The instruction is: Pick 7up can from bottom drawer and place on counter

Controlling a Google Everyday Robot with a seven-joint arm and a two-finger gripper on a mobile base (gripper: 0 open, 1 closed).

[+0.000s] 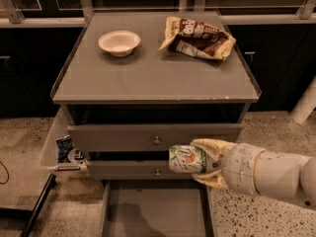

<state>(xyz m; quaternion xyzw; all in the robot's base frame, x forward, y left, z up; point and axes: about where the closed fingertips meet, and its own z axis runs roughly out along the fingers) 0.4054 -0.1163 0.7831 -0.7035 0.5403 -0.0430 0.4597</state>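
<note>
My gripper [200, 161] comes in from the right and is shut on the 7up can [186, 159], a green-and-white can held on its side. The can hangs in front of the two knobbed drawer fronts, above the open bottom drawer [153, 211], whose flat grey floor shows nothing on it. The counter [153, 73], the grey cabinet top, lies above and behind the can.
On the counter stand a white bowl [119, 42] at back left and a brown-and-cream snack bag [197, 37] at back right. A clear side bin [64, 152] with packets hangs on the cabinet's left. A white post [306, 102] stands at the right.
</note>
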